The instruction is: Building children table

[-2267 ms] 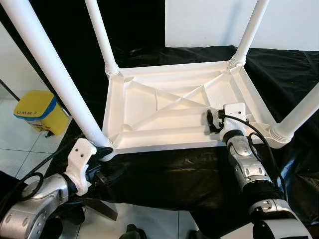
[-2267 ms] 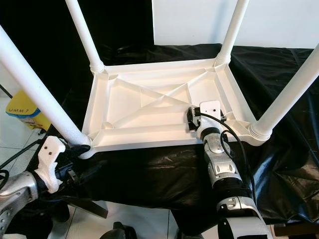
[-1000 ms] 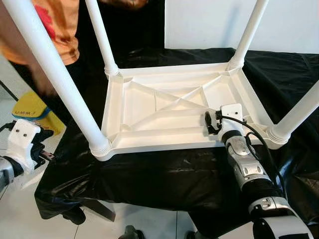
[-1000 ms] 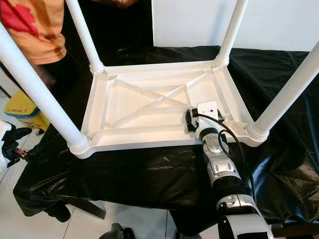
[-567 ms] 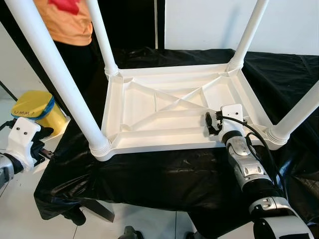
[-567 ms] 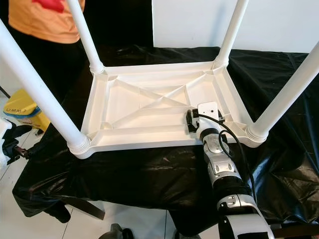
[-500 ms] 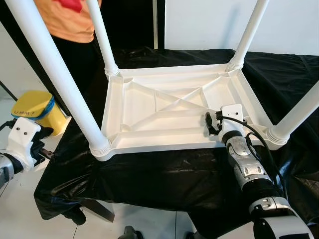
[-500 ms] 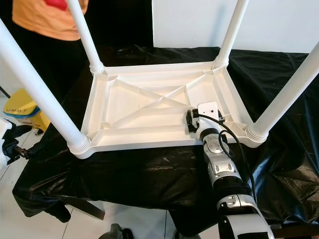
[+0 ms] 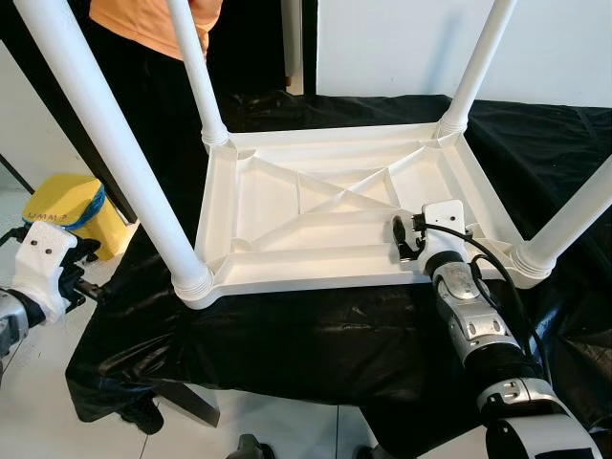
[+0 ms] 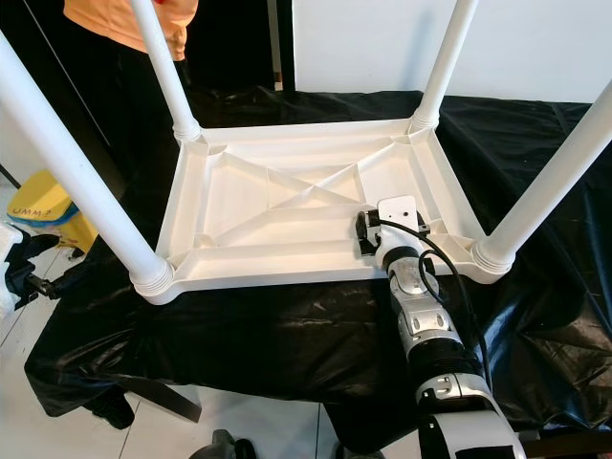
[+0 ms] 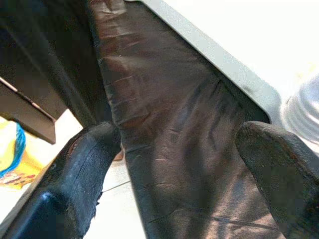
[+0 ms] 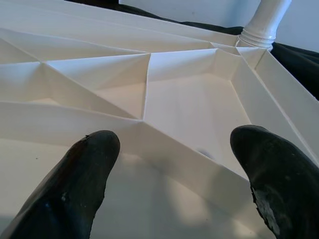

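Observation:
The white children's table point(image 9: 287, 260) lies upside down on a black cloth point(image 9: 306, 330), with a white leg standing up from every corner. The near left leg point(image 9: 115, 153) rises from its socket point(image 9: 193, 284). My right gripper point(image 9: 405, 239) rests over the near rim of the ribbed underside, open, and its fingers point(image 12: 75, 184) frame bare white plastic. My left gripper point(image 9: 86, 273) hangs beyond the cloth's left edge, well left of the near left leg. It is open, its fingers point(image 11: 79, 169) apart over black cloth with nothing between them.
A person in an orange shirt point(image 9: 153, 24) stands behind the far left corner. A yellow bin point(image 9: 62, 206) sits on the tiled floor at the left. A white wall point(image 9: 402, 43) backs the scene. A dark support bar point(image 9: 186, 402) shows under the cloth.
My left gripper has pulled away from the near left leg's base out to the left, then drifted slightly. The person has come into view. The right arm stays put.

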Controlling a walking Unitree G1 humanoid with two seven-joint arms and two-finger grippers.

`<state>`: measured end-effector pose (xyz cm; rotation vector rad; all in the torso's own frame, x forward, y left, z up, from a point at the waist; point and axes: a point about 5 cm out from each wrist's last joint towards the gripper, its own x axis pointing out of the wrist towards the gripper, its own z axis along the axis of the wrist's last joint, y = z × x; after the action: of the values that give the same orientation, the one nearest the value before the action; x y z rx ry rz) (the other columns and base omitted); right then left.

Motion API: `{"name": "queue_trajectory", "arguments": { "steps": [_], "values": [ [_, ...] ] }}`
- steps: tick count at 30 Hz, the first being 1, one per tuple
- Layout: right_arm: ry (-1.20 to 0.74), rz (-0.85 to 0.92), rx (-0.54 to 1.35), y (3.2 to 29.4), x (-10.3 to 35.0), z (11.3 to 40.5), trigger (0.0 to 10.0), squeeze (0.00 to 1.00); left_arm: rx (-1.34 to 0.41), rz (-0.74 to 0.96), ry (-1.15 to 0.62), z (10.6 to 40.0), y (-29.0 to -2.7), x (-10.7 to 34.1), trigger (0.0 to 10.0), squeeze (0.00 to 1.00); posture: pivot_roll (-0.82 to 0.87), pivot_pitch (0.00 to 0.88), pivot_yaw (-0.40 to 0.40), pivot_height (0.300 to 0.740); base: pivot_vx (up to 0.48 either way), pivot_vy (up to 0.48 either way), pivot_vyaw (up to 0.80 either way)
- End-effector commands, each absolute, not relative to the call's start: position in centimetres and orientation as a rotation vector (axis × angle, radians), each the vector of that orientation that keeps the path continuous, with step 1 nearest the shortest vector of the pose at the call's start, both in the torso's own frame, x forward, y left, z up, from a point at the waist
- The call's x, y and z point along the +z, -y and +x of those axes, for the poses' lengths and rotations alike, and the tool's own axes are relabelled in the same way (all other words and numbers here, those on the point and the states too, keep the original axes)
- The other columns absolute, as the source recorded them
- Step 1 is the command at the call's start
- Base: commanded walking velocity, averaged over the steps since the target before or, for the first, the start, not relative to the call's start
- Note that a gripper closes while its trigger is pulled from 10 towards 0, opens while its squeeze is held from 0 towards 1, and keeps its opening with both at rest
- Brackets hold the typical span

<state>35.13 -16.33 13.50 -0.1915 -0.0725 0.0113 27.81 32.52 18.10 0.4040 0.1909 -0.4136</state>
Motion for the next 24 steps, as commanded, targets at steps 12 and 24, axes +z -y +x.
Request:
{"name": "queue_trajectory", "arguments": {
  "steps": [12,24],
  "values": [
    [0.111,-0.172,0.016,16.3,13.8,34.7,10.0,0.0,-0.259,0.473,-0.099,29.6,-34.1,20.2,10.0,0.0,-0.04,0.096,0.019,0.74,0.0,0.0,0.0],
    [0.115,-0.175,0.022,16.3,13.8,34.7,10.0,0.0,-0.257,0.438,-0.058,30.6,-33.7,20.3,10.0,0.0,-0.04,0.082,0.014,0.74,0.0,0.0,0.0]
  ]
}}
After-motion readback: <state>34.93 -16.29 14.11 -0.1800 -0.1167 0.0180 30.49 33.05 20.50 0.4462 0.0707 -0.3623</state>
